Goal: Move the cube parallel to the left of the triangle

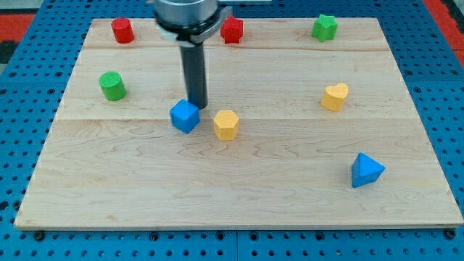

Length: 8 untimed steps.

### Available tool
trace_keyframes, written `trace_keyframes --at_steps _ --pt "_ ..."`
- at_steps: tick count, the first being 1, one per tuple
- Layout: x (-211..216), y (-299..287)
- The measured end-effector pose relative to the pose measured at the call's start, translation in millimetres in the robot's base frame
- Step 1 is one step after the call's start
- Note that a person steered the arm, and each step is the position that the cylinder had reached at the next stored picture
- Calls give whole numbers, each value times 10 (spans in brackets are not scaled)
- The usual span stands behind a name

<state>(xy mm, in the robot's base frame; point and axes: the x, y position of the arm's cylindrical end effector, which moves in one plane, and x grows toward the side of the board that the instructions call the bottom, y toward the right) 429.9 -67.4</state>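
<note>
A blue cube [185, 116] lies left of the board's middle. A blue triangle [367, 170] lies at the view's lower right, far from the cube. My tip [197, 107] stands just above and to the right of the cube, touching or almost touching its upper right side. The dark rod rises from there to the top of the view.
A yellow hexagon block [226, 125] lies just right of the cube. A yellow heart [335, 96] is at right, a green cylinder [112, 85] at left. A red cylinder [122, 30], a red block [232, 30] and a green star-like block [325, 27] line the wooden board's [239, 203] top.
</note>
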Motion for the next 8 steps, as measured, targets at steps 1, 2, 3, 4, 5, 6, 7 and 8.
trace_keyframes --at_steps 1,2,3,4,5,6,7,8 --pt "172 -183" --pt "-100 -514" --pt "248 -621" --pt "621 -201" --pt "618 -69" --pt "737 200" --pt "868 295" --pt "796 519"
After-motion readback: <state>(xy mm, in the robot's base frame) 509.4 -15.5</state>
